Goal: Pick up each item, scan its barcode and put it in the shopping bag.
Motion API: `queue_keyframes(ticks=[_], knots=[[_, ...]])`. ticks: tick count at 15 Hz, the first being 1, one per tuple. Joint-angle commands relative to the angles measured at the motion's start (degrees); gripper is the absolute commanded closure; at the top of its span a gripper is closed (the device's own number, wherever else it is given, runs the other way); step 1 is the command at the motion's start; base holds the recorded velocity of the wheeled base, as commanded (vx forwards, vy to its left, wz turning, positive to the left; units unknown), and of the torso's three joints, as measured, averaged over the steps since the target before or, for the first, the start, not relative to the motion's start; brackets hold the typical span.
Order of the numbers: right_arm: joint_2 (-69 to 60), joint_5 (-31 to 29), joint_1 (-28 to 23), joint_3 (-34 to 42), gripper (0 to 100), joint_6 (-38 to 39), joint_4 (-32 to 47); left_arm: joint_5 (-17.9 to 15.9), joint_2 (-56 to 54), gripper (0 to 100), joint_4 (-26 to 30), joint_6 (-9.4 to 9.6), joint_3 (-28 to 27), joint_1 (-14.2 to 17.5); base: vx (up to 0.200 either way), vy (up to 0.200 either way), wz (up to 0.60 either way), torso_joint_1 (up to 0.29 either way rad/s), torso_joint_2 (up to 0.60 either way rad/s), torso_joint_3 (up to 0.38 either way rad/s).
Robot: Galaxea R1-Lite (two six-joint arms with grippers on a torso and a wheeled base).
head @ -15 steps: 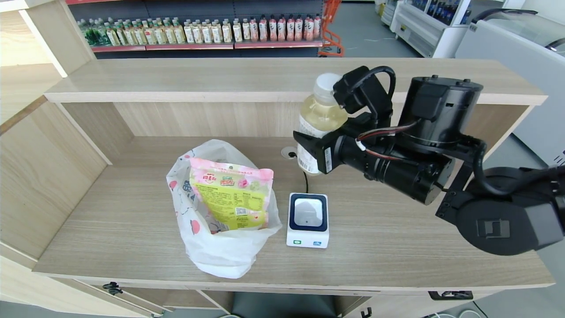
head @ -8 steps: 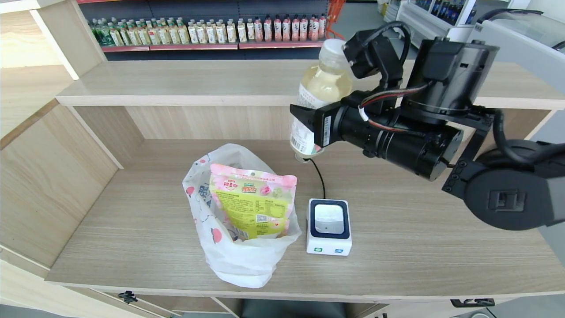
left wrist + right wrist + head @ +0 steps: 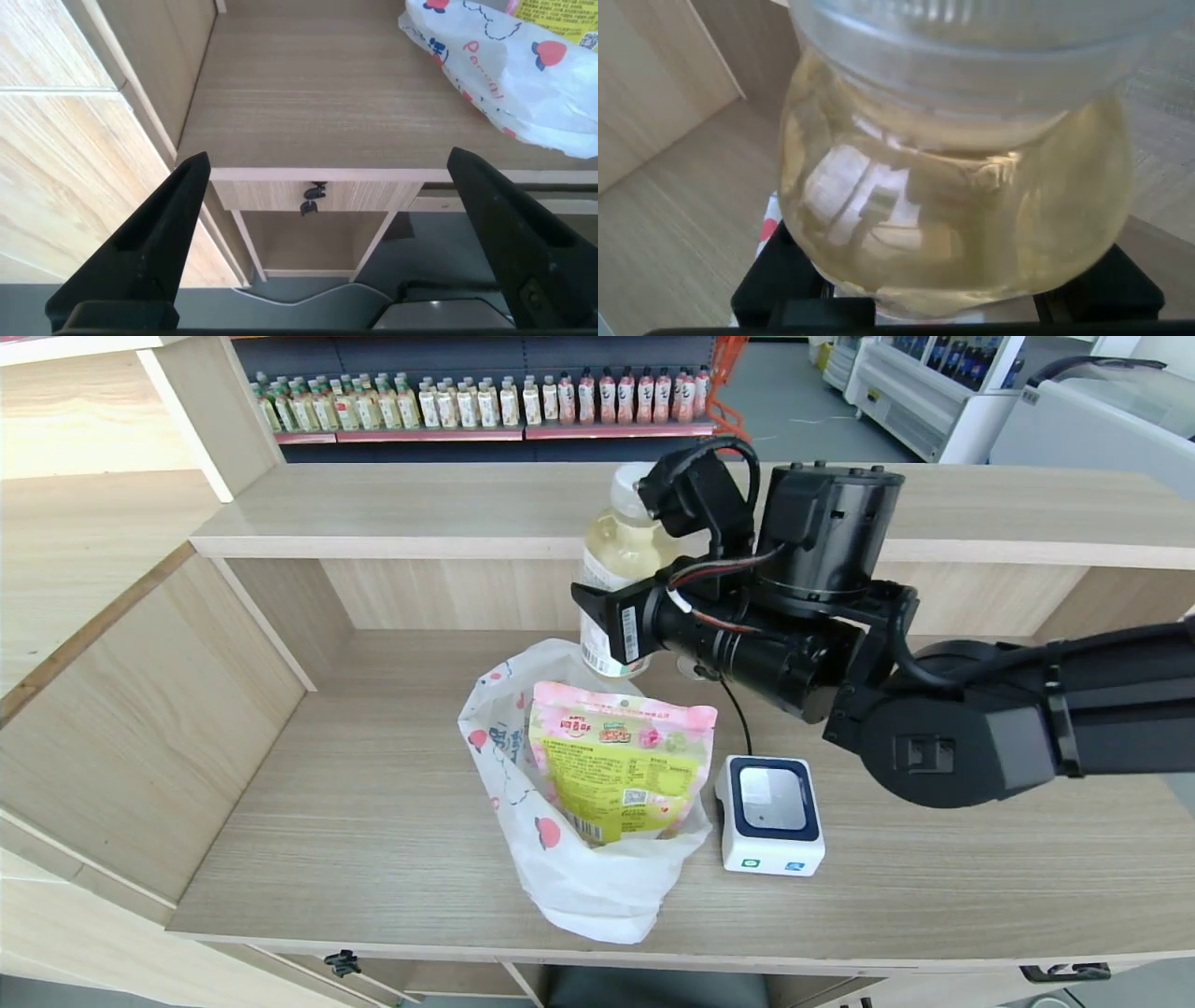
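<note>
My right gripper [image 3: 611, 630] is shut on a clear bottle of pale yellow drink [image 3: 618, 569], held upright in the air just behind and above the white shopping bag [image 3: 560, 840]. The bottle [image 3: 952, 205] sits close before the right wrist camera. A pink and yellow snack pouch [image 3: 616, 761] stands in the bag's open mouth. The white barcode scanner [image 3: 770, 814] with its dark window lies on the counter right of the bag. My left gripper [image 3: 336, 243] is open, facing the counter's front edge, with the bag [image 3: 509, 65] farther off.
The wooden counter [image 3: 373, 821] has a raised back ledge and a side wall on the left. The scanner's black cable [image 3: 738, 714] runs back under my right arm. A drawer with a key [image 3: 313, 194] sits under the counter edge. Store shelves with bottles stand behind.
The head camera has shifted, so the scene slid right. My right gripper has carried the bottle left, from behind the scanner to over the bag's back edge.
</note>
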Motion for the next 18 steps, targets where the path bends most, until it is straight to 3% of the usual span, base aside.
queue_keyframes(ticks=[1,9,18], knots=[[4.08,-0.87,0.07,-0.39,100,-1.48,-0.49,0.0,0.09,0,0.01,-0.03,0.0,0.0,0.0,0.0,0.0,0.0,0.0,0.0],[9.97,-1.84,1.65,0.4,100,-5.09,-6.73,0.0,0.09,0,0.01,-0.03,0.0,0.0,0.0,0.0,0.0,0.0,0.0,0.0],[15.15,-9.05,3.06,4.53,100,-5.09,-16.75,0.0,0.09,0,0.01,-0.03,0.0,0.0,0.0,0.0,0.0,0.0,0.0,0.0]])
